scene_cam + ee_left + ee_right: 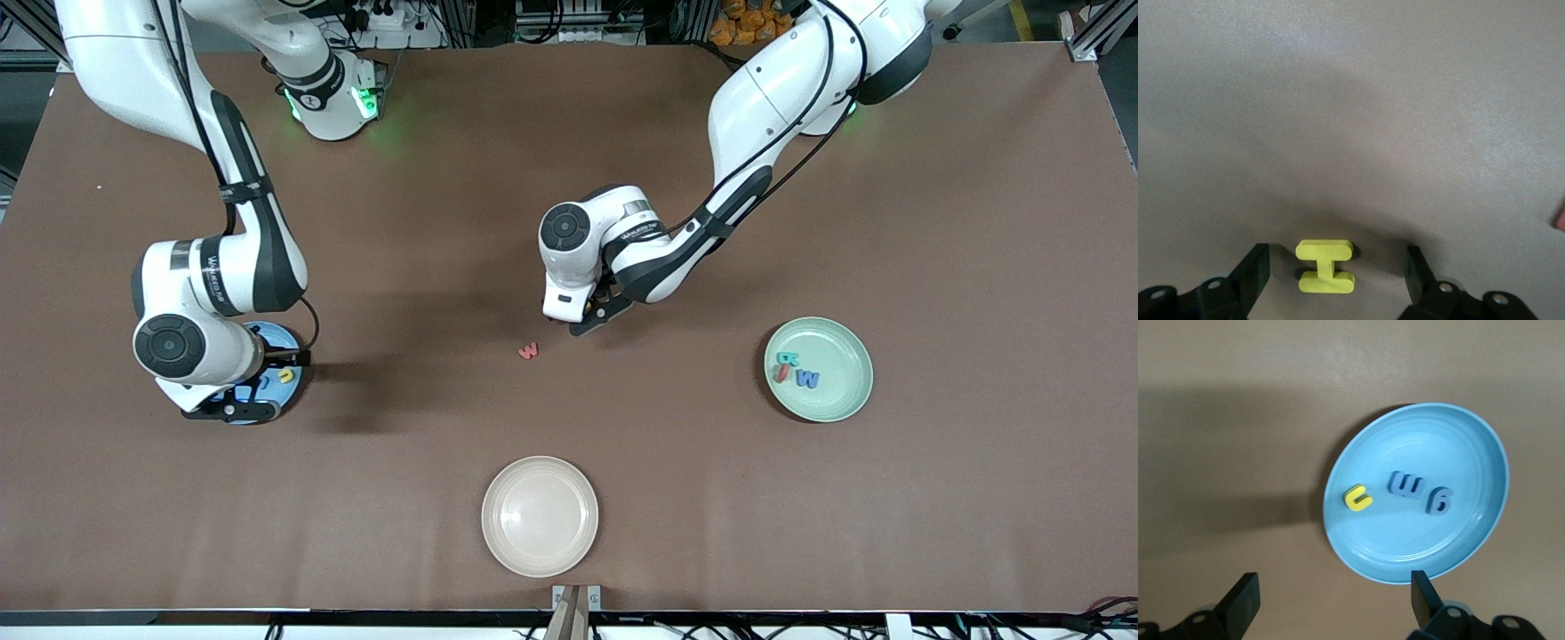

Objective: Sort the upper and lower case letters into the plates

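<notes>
My left gripper (589, 318) is open and low over the middle of the table. In the left wrist view a yellow letter I (1325, 267) lies flat on the table between its fingers (1253, 272), which stand apart from it. A pink letter w (529, 351) lies on the table close by, nearer the front camera. The mint green plate (845, 404) holds teal, red and blue letters (807, 379). My right gripper (233, 411) is open and empty over the edge of the blue plate (1471, 540), which holds a yellow letter (1357, 497) and two blue letters (1406, 485).
A cream-beige plate (540, 516) sits empty near the table's front edge, nearer the front camera than the pink w. The right arm's forearm and wrist cover most of the blue plate (283, 336) in the front view.
</notes>
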Tool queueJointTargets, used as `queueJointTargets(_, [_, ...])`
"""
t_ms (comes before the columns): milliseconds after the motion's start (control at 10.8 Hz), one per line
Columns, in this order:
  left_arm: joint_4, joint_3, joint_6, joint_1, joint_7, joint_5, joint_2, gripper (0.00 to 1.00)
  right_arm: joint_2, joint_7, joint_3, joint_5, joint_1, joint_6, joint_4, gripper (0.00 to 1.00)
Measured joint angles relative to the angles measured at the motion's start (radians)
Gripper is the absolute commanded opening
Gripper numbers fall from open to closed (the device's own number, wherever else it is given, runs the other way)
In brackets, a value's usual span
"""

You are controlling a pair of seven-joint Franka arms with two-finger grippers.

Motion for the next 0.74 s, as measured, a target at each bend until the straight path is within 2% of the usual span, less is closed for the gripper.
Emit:
queueJointTargets(369, [0.002,0.000,0.012,-0.001,-0.001,0.000,-0.004,0.53,0.024,0.017,0.003,0.091,0.032,0.062,-0.001,1.00])
queueJointTargets(646, [0.004,-0.001,0.021,-0.003,-0.001,0.005,-0.006,0.30,0.033,0.128,0.006,0.144,0.077,0.102,-0.001,1.00])
queueJointTargets(738, [0.004,-0.001,0.021,-0.004,-0.001,0.014,-0.006,0.16,0.038,0.188,0.007,0.150,0.096,0.120,-0.001,1.00])
